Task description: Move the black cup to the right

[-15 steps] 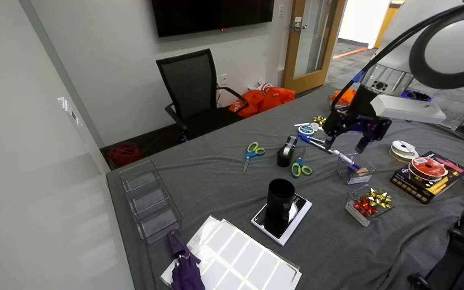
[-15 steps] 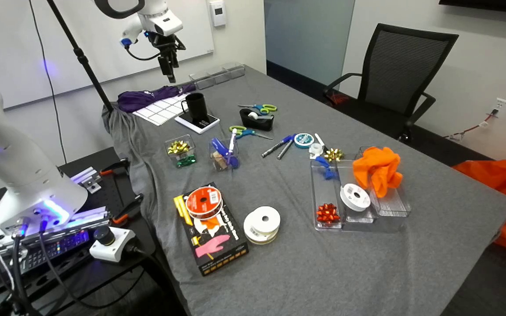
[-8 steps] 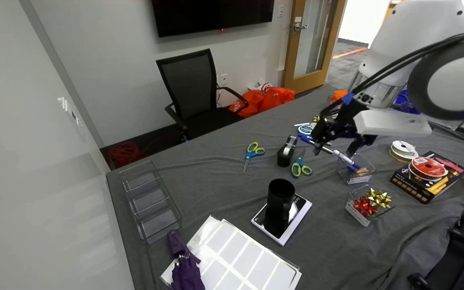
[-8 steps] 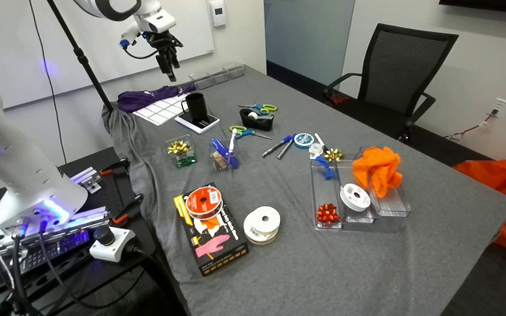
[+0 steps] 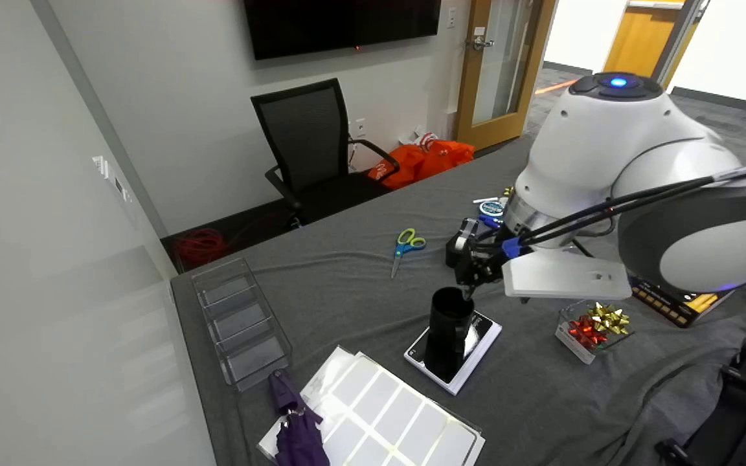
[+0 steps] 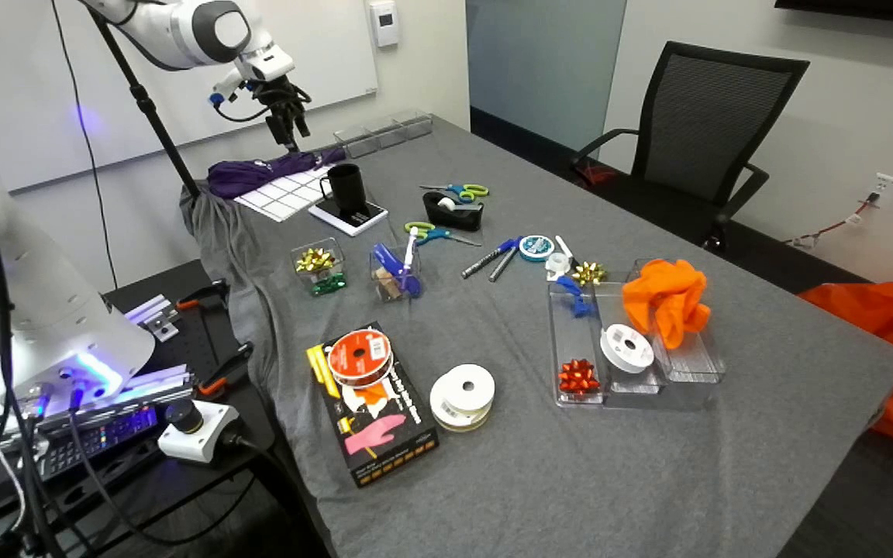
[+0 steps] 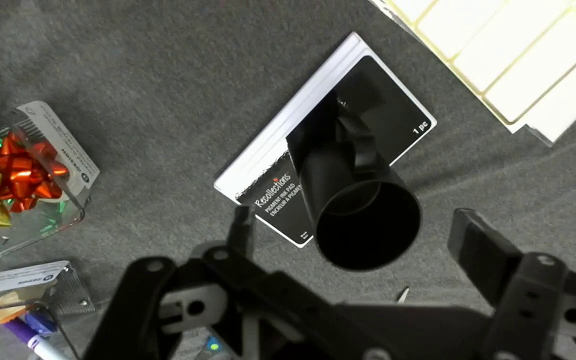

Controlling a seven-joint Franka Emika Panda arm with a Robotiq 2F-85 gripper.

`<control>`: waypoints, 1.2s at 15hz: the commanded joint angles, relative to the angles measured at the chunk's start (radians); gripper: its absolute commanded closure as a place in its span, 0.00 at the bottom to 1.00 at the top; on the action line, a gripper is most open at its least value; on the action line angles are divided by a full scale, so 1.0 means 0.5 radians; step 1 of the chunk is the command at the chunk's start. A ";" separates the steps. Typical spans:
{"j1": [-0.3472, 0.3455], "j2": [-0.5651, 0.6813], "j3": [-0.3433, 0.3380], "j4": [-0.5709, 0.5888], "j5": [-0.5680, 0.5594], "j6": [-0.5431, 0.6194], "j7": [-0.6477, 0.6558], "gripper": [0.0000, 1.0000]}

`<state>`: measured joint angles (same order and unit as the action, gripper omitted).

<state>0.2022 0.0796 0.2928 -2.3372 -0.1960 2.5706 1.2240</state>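
The black cup stands upright, with a handle, on a flat black white-edged slab. In an exterior view the cup and slab are near the grid-patterned board. In the wrist view the cup shows its open mouth, and its handle points toward the top, above the slab. My gripper is open and empty, with one finger to each side of the cup's mouth in that view, touching nothing. My gripper appears just above and beside the cup's rim; it also shows in an exterior view.
The white grid board and a purple umbrella lie beside the slab. A clear box with bows, a black tape dispenser, scissors and a clear divided tray are around it.
My open gripper has moved down and across toward the cup in an exterior view, and slightly left in an exterior view. The cup and slab have not moved.
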 commanded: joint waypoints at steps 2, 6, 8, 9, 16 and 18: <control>0.124 0.295 -0.119 0.234 -0.130 -0.056 0.087 0.00; 0.195 0.481 -0.191 0.351 -0.110 -0.044 -0.057 0.00; 0.221 0.548 -0.211 0.381 -0.086 -0.015 -0.135 0.00; 0.242 0.582 -0.225 0.388 -0.097 0.005 -0.157 0.00; 0.353 0.724 -0.323 0.439 -0.142 0.039 -0.292 0.00; 0.391 0.765 -0.372 0.458 -0.167 0.052 -0.283 0.00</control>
<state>0.3629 0.4202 0.1502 -2.1349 -0.2599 2.5725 1.1037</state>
